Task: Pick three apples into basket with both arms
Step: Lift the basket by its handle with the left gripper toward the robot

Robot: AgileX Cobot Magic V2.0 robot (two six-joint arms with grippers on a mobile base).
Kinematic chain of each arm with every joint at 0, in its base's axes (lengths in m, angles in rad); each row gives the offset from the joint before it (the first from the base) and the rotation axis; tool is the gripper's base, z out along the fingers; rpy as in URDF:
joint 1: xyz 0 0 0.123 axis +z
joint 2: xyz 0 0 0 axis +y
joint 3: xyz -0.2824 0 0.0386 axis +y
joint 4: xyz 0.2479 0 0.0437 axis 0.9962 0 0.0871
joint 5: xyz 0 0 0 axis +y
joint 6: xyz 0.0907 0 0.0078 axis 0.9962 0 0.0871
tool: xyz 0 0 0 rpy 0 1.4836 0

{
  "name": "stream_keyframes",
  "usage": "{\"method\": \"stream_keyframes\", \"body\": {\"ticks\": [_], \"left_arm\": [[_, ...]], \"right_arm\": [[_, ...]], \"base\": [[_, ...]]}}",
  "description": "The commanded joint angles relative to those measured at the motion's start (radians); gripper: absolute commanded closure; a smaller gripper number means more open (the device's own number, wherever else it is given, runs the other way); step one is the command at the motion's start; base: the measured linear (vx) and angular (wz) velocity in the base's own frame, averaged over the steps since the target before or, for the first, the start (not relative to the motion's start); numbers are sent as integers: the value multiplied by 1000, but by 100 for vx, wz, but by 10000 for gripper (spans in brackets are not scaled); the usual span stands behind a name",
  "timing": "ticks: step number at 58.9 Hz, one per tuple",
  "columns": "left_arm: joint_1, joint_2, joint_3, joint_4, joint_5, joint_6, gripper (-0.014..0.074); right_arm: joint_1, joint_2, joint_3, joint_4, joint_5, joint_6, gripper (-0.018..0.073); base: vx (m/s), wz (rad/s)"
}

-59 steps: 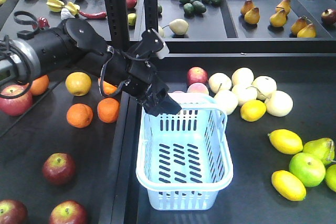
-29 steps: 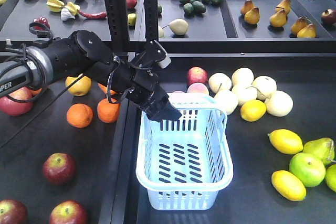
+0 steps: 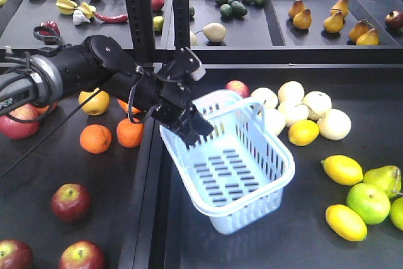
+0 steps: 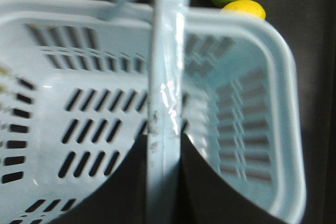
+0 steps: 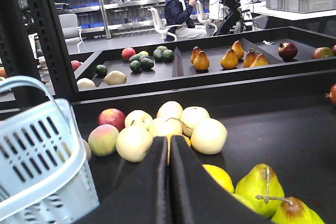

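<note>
The pale blue basket (image 3: 252,215) sits tilted and skewed on the dark tray, empty. My left gripper (image 3: 192,131) is shut on the basket's handle (image 4: 167,77), which runs straight up between the black fingers (image 4: 210,182). Three dark red apples (image 3: 70,201) (image 3: 80,257) (image 3: 14,255) lie on the left tray, below and left of the arm. My right gripper (image 5: 169,142) is shut with nothing in it, low over the right tray, with the basket (image 5: 37,140) to its left. It does not show in the front view.
Two oranges (image 3: 96,138) (image 3: 129,132) lie under the left arm. Pale round fruit (image 3: 296,108), lemons (image 3: 343,169) and a green apple (image 3: 368,203) crowd the basket's right. A red apple (image 3: 237,87) sits behind it. Black posts (image 3: 138,11) stand at the back.
The left gripper closed on the handle and pulled; the basket, flat and square before, has swung round and tipped, its far end now raised toward the pale fruit.
</note>
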Motion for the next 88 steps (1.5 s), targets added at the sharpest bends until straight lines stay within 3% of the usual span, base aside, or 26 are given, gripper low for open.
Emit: {"method": "stream_keyframes", "body": {"ticks": [1, 19, 47, 53, 64, 75, 88], "left_arm": [[-5, -103, -31, -95, 4, -1, 604], [-5, -238, -31, -105, 104, -18, 604], [-5, -497, -31, -99, 311, -234, 604], [-5, -563, -18, -62, 316, -294, 604], [-5, -693, 95, 7, 315, -325, 604], [-5, -863, 310, 34, 243, -326, 604], [-5, -1083, 514, 26, -32, -362, 604]], "right_arm": [[-4, -12, 11, -9, -73, -8, 568], [-4, -12, 11, -9, -73, -8, 568], [-4, -12, 11, -9, -73, -9, 568], [-4, -12, 11, -9, -73, -9, 568], [-4, -12, 11, -9, -73, -9, 568], [-4, -12, 11, -9, -73, -9, 568], [-4, -12, 11, -9, -73, -9, 568]], "base": [[0, 0], [0, 0], [0, 0], [0, 0], [0, 0], [0, 0], [0, 0]]}}
